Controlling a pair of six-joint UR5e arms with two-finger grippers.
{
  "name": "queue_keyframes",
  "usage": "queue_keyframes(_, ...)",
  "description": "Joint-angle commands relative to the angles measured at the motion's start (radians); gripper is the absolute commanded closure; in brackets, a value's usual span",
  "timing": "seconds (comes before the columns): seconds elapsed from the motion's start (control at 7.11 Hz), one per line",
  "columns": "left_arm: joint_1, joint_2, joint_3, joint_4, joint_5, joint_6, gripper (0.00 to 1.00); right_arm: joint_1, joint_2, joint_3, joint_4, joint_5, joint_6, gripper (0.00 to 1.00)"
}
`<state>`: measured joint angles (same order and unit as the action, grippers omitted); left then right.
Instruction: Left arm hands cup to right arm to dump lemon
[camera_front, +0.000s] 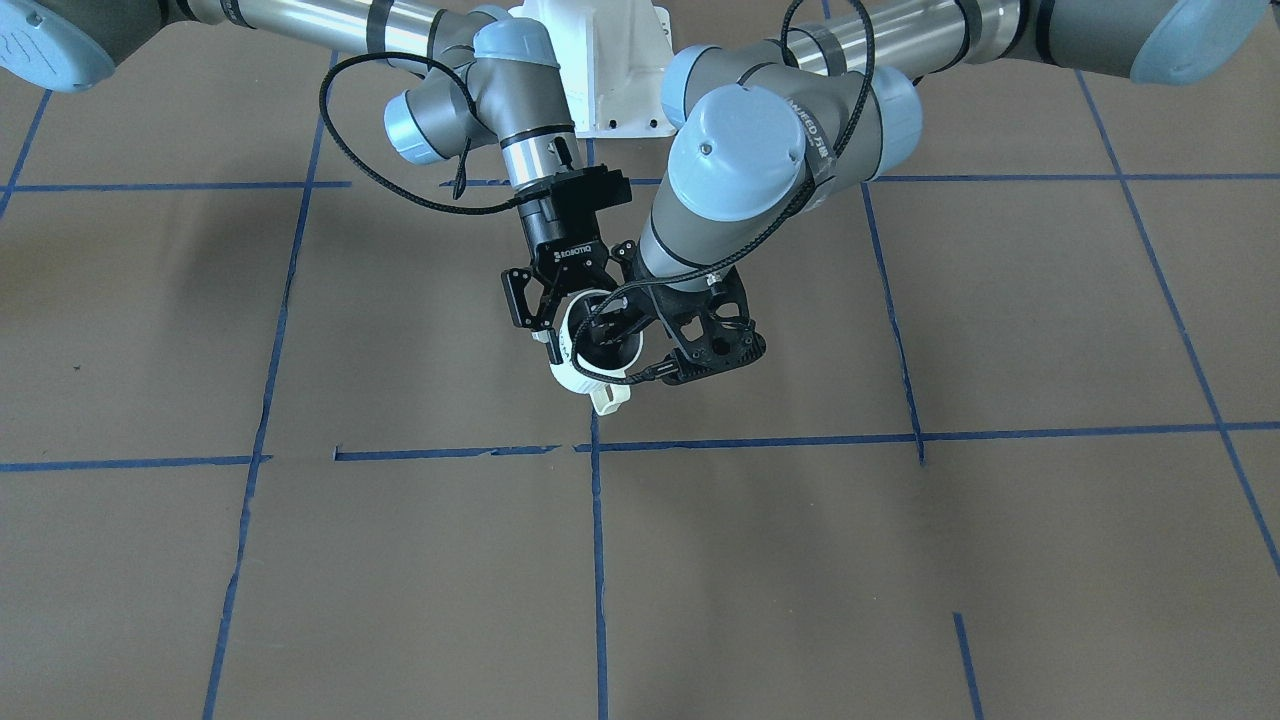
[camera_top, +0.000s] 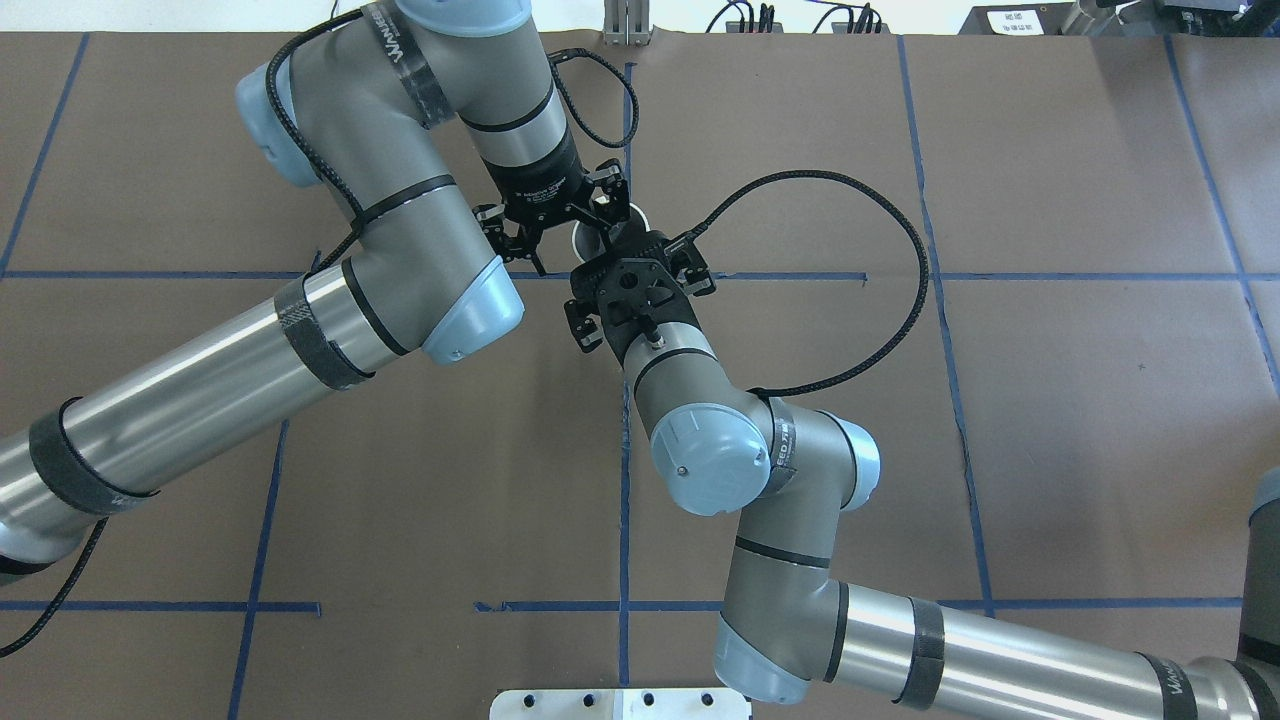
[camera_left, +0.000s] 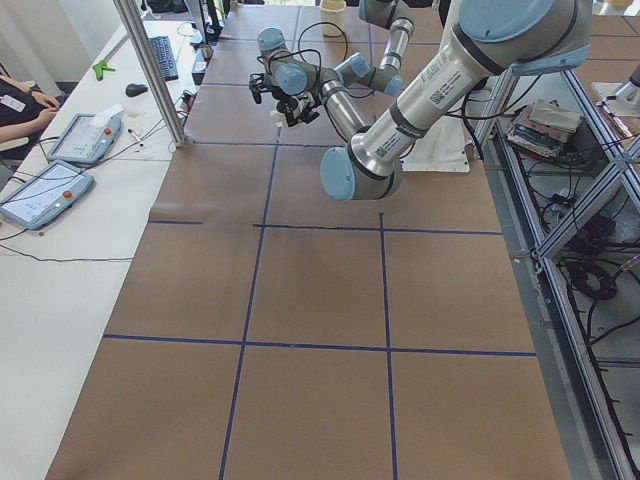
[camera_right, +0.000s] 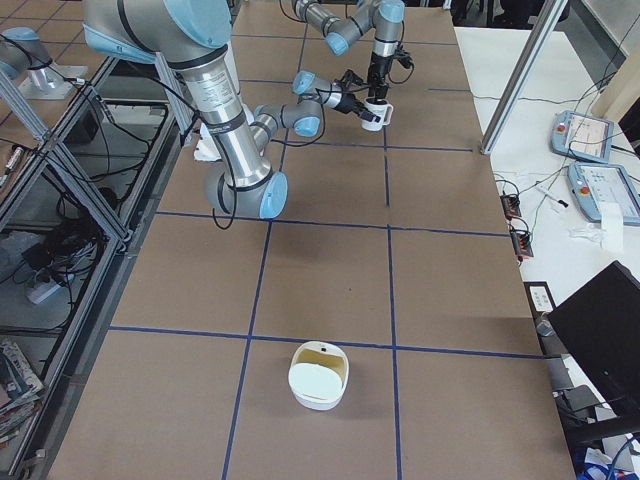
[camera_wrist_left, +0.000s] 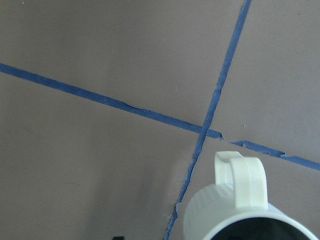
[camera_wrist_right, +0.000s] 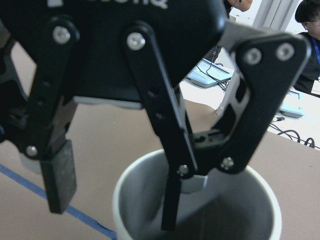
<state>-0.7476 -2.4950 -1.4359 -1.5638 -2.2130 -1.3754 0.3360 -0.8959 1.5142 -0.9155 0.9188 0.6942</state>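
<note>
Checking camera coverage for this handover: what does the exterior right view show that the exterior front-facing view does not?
Only exterior right shows a white container on the table's near end and control tablets on the side bench. Only front-facing shows the dark inside of the cup and its handle, with a finger of the left gripper reaching into its mouth. Both show the two arms meeting at the cup over the blue-taped table.

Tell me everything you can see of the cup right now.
The cup is small, white and smooth, ceramic-looking, with a loop handle and a grey inside, nothing seen in it. It is held in the air near the middle of the table. The left gripper is open, one finger down inside the mouth, the other outside, neither seeming to touch the wall. The right gripper straddles its body from the side and is clamped on it.
</note>
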Motion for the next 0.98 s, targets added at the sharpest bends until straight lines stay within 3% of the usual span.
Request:
queue_keyframes(0.0, 0.001, 0.001, -0.003, -0.007, -0.001, -0.002, 0.43, -0.002, -0.001, 0.000, 0.000, 0.000, -0.001, 0.56)
queue_keyframes(0.14, 0.002, 0.013, -0.003, -0.033, -0.001, -0.002, 0.47, -0.002, 0.000, 0.000, 0.001, 0.000, -0.001, 0.56)
queue_keyframes(0.28, 0.002, 0.013, -0.003, -0.042, -0.001, -0.029, 0.61, -0.002, 0.000, 0.000, 0.001, 0.000, -0.001, 0.56)
queue_keyframes(0.42, 0.002, 0.013, -0.003, -0.042, -0.001, -0.037, 0.66, -0.002, 0.000, 0.000, 0.001, 0.000, -0.001, 0.56)
queue_keyframes(0.84, 0.005, 0.010, -0.004, -0.042, -0.001, -0.039, 0.67, -0.003, -0.001, 0.000, 0.001, 0.000, -0.001, 0.56)
